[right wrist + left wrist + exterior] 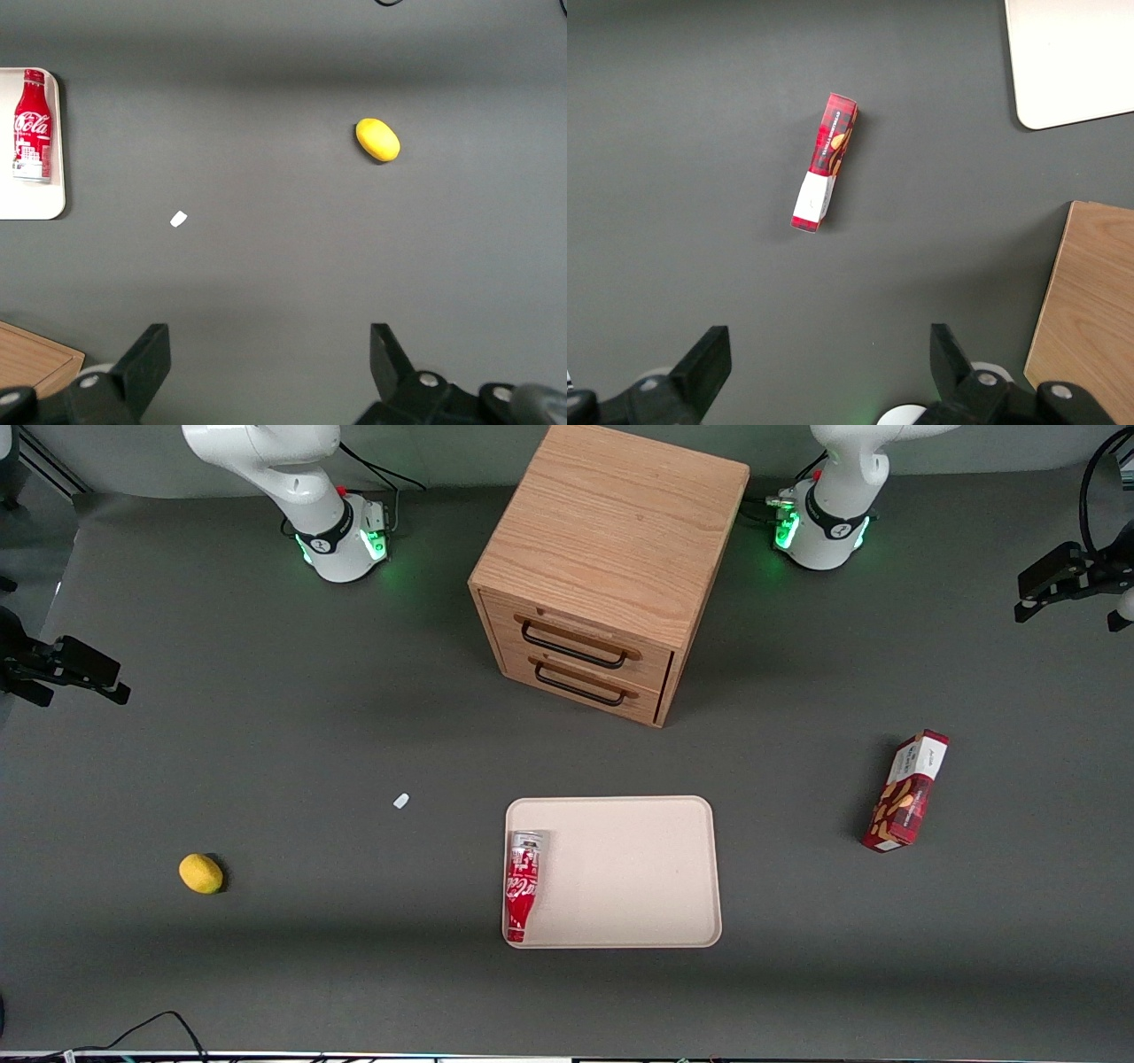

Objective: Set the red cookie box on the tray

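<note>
Here the red cookie box [905, 791] lies flat on the grey desk [266, 717], toward the working arm's end, well apart from the tray [638, 868]. Its white end panel points toward the arm bases and its dark-red end toward the front camera; the carton sits slightly slanted. Nothing touches it.

The tray rests on the desk in front of the wooden cabinet [602, 567], nearer to the front camera than the cabinet's two drawers. A red cola bottle [522, 886] lies on the tray along the edge that faces the parked arm's end, cap toward the front camera; the remaining tray surface is bare.

In the left wrist view the tool [824, 372] hangs high over the desk with its two fingers [704, 363] spread wide and nothing between them. The cookie box [824, 163] shows below it on the bare desk, clear of both fingers, with a corner of the tray [1072, 62] and an edge of the cabinet [1090, 310] also in sight.

Toward the parked arm's end lie a yellow lemon [201, 872] and a small white scrap [400, 801], each alone on the desk.
</note>
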### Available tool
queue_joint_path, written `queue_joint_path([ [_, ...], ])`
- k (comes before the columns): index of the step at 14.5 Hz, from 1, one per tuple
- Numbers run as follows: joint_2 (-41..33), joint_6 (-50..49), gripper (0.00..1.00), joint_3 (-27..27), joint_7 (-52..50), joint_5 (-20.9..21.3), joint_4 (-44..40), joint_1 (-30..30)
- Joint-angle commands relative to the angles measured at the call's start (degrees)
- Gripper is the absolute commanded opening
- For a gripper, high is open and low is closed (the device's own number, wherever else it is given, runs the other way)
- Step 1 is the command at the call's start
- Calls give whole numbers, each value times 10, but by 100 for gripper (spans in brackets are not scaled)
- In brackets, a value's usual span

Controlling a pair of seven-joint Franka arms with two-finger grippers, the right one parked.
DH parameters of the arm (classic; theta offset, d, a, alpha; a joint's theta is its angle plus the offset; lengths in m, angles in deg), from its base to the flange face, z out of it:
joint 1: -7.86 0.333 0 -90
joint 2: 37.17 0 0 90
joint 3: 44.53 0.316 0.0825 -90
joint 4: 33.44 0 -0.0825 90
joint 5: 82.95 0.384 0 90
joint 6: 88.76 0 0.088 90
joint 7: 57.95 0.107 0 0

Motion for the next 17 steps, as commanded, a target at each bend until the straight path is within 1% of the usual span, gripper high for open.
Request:
queue_joint_path([
  [1, 23, -1, 100, -2, 24, 2, 6, 5],
  [2, 35, 8, 100, -2, 26, 8, 16, 4],
  [4, 53, 56, 100, -2, 30, 10, 45, 4],
  [7, 78, 173, 100, -2, 55, 38, 114, 5],
  [9, 92, 246, 100, -2, 82, 39, 159, 12],
  [13, 143, 338, 100, -2, 91, 39, 200, 14],
  [16, 176, 468, 100, -1, 106, 39, 261, 16],
  [17, 190, 497, 100, -1, 107, 40, 271, 16],
])
